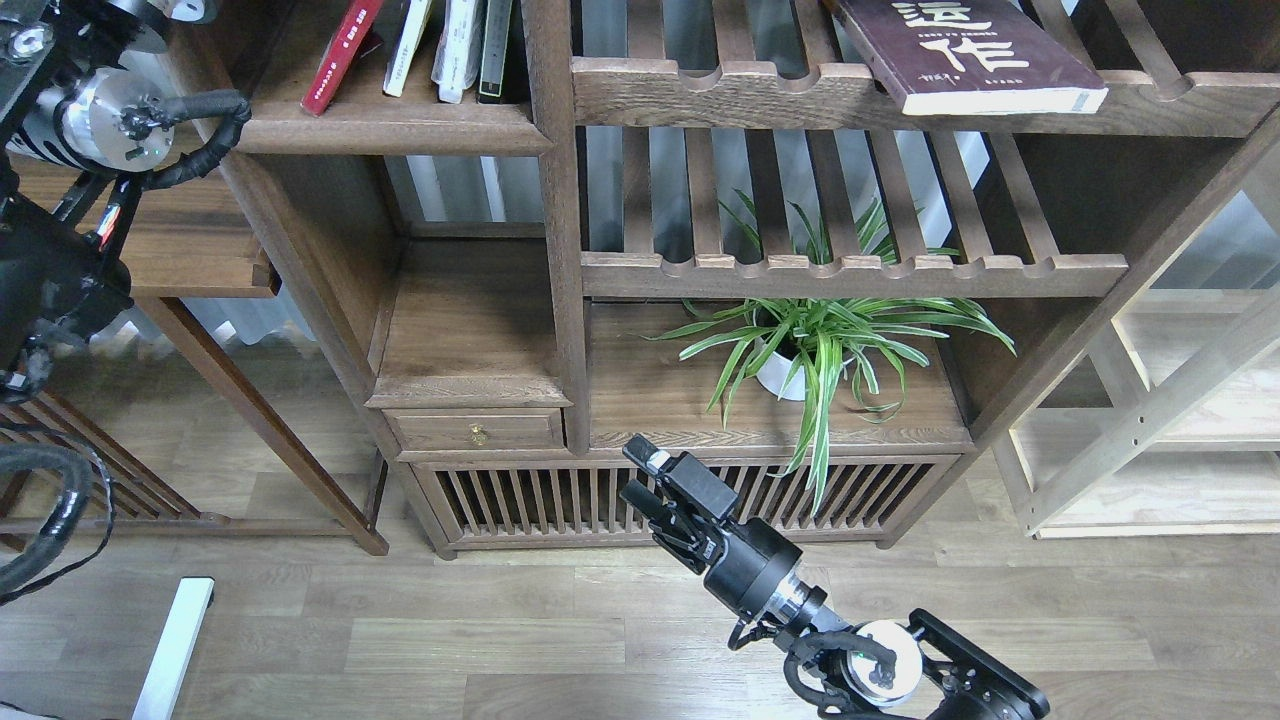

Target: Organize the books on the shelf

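Note:
The dark wooden shelf (390, 132), a solid board with a moulded front edge, is at the top left. On it a red book (340, 52) leans to the right, with a white book (408, 45), a pale book (460, 48) and a dark one beside it. The thick maroon book (965, 55) with white Chinese characters lies flat on the slatted rack at the top right, overhanging its front rail. My right gripper (635, 471) is open and empty, low in front of the cabinet's slatted base. My left arm (105, 125) rises at the far left beside the shelf; its gripper is past the top edge.
A potted spider plant (815, 345) stands on the lower board at centre right, under a second slatted rack (850, 272). A small drawer (478, 430) sits left of it. A side table (170, 250) is at the left, a pale wooden rack (1180, 420) at the right.

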Robot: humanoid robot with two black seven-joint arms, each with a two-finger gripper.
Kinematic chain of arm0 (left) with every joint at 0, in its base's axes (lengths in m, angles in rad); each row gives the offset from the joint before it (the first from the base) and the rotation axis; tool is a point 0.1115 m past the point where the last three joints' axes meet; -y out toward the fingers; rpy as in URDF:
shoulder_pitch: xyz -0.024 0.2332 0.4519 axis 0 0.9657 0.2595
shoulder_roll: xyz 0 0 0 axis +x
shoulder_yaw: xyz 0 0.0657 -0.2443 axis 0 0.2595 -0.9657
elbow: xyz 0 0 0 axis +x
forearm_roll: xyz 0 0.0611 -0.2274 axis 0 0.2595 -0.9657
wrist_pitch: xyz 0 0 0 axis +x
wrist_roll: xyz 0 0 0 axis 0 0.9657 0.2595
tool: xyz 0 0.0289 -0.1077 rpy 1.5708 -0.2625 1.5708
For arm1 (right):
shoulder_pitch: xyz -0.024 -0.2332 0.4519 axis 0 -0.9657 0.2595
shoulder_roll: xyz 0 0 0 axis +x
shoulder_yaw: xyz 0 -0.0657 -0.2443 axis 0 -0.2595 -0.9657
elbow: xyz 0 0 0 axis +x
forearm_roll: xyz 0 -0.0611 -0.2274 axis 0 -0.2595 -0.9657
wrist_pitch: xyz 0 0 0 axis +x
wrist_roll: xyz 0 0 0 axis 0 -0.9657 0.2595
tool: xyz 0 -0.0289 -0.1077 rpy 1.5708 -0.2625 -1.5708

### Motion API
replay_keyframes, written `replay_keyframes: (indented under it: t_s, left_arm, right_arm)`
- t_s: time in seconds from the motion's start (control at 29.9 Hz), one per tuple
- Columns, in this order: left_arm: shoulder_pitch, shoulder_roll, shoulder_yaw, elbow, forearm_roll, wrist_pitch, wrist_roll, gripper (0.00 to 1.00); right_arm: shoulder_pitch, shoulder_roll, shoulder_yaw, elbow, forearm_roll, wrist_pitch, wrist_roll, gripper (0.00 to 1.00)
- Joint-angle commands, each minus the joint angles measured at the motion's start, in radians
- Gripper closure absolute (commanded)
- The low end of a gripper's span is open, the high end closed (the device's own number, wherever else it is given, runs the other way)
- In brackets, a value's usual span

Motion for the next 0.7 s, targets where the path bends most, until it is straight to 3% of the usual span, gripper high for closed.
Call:
replay_keyframes:
  t_s: [0.0, 0.3, 0.67]
  left_arm:
    - [-0.016, 0.004, 0.023, 0.034, 0.000, -0.006, -0.016, 0.95]
    - [-0.059, 0.001, 0.100, 0.100, 0.000, -0.011, -0.045, 0.95]
    - [-0.062, 0.004, 0.138, 0.115, -0.002, -0.012, -0.045, 0.94]
  right_arm:
    - [-0.002, 0.001, -0.006, 0.000, 0.000, 0.000, 0.000, 0.02]
    - [-0.002, 0.001, -0.034, 0.000, 0.000, 0.000, 0.000, 0.02]
    - [-0.011, -0.001, -0.034, 0.000, 0.000, 0.000, 0.000, 0.02]
